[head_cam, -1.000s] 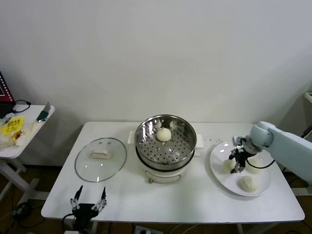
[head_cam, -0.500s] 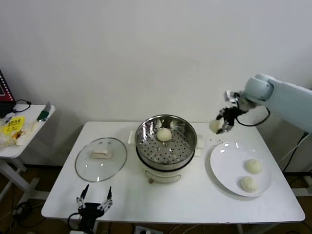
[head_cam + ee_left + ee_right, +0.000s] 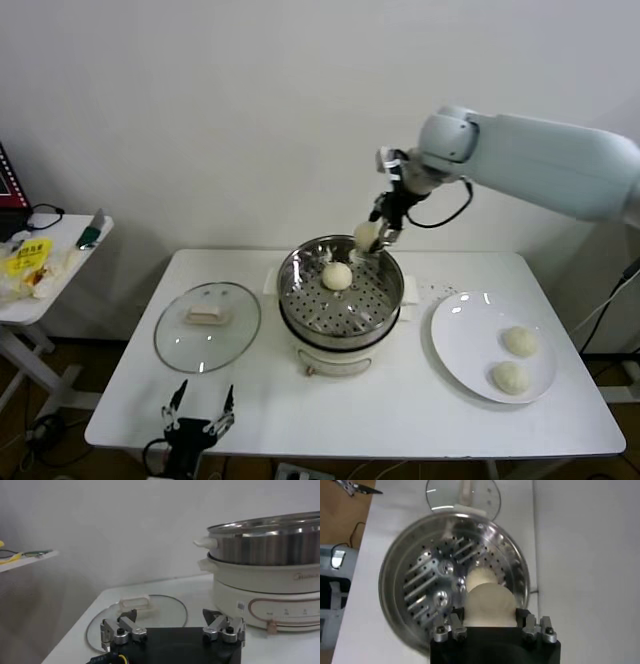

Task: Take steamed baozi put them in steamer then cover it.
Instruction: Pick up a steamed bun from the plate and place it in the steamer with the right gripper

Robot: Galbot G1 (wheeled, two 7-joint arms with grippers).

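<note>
One baozi [image 3: 365, 235] hangs clamped in the right end effector [image 3: 372, 238] above the far rim of the steamer [image 3: 340, 300]; its fingers press both sides of the bun. A second baozi [image 3: 336, 276] lies on the perforated floor. Two more [image 3: 520, 341] rest on the white plate [image 3: 465, 335] to the right. The cover [image 3: 206, 326] lies flat on the worktop [image 3: 400, 410], left of the steamer. The left end effector [image 3: 198, 418] waits at the worktop's near edge, fingers spread wide and empty.

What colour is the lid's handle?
Cream-white, on the clear glass lid; its handle shows best in the head view.
</note>
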